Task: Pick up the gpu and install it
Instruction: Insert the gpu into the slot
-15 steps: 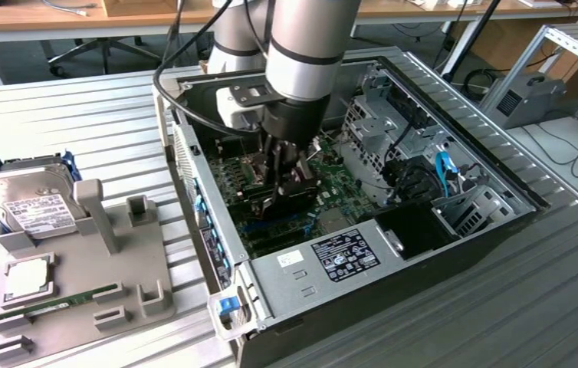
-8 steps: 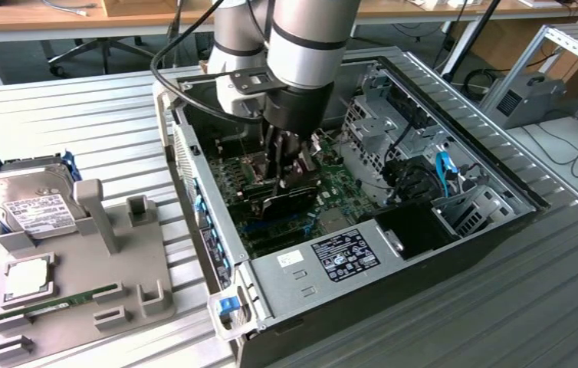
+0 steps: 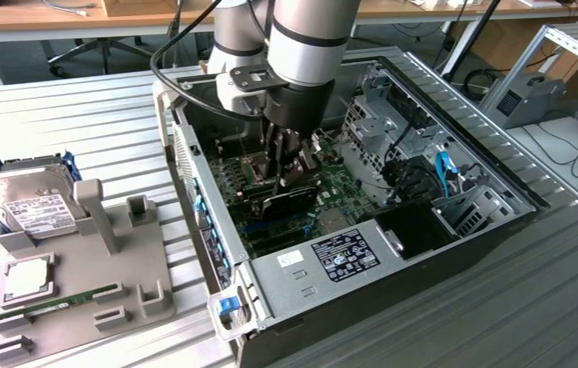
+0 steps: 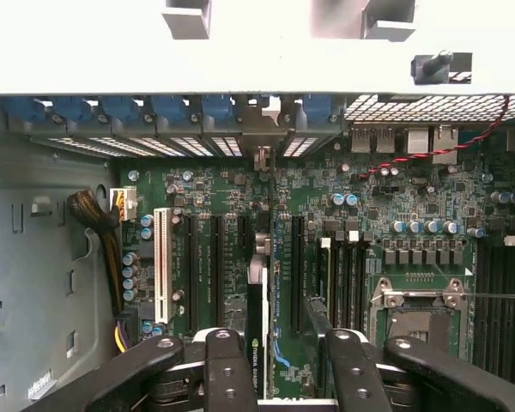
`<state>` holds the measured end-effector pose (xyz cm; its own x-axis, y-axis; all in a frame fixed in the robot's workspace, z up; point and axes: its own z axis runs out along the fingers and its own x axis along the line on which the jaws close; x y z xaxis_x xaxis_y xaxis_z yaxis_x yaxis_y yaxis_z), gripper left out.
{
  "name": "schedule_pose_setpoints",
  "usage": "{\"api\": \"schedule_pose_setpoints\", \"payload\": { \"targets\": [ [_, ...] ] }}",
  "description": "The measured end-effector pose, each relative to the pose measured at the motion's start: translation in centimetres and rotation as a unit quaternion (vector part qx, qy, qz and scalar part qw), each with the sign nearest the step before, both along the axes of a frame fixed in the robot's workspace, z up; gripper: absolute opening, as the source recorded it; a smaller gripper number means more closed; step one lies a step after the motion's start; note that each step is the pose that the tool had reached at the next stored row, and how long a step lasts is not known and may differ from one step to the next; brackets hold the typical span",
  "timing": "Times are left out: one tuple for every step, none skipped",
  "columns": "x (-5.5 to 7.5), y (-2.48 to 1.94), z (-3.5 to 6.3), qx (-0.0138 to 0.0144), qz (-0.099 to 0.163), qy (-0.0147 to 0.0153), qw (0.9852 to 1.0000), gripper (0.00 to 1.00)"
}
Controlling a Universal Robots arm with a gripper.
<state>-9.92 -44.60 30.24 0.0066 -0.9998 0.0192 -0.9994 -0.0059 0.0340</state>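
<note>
The gpu [image 3: 287,201] is a black card standing on edge inside the open PC case [image 3: 199,201], low over the green motherboard [image 3: 343,192]. My gripper [image 3: 284,165] reaches down into the case and is part open around the card's upper edge. In the wrist view the gpu [image 4: 256,343] appears edge-on between my black fingers [image 4: 227,360], in line with a long black expansion slot [image 4: 279,257]. Its far end points toward the rear slot openings [image 4: 240,142]. How deep the card sits in the slot is hidden.
A grey fixture [image 3: 84,284] at the exterior view's left holds a silver hard drive [image 3: 28,203], a green RAM stick [image 3: 59,300] and a square chip [image 3: 25,277]. Drive cages and cables [image 3: 412,153] crowd the case's far side. A labelled power supply [image 3: 346,257] sits at its near end.
</note>
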Motion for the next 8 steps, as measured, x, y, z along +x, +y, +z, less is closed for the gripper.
{"api": "schedule_pose_setpoints", "payload": {
  "targets": [
    [0.00,0.00,0.00,0.0000,0.000,0.0000,1.0000,0.40],
    [0.00,0.00,0.00,0.0000,0.000,0.0000,1.0000,0.40],
    [0.02,0.00,0.00,0.0000,0.000,0.0000,1.0000,0.40],
    [0.07,0.00,0.00,0.0000,0.000,0.0001,1.0000,0.40],
    [0.19,0.00,0.01,-0.0001,0.000,0.0001,1.0000,0.40],
    [0.37,0.01,0.00,0.0000,0.000,0.0003,1.0000,0.40],
    [0.62,0.03,0.00,0.0000,0.000,0.0006,1.0000,0.40],
    [0.88,0.07,0.00,0.0000,0.000,0.0009,1.0000,0.40]
  ]
}}
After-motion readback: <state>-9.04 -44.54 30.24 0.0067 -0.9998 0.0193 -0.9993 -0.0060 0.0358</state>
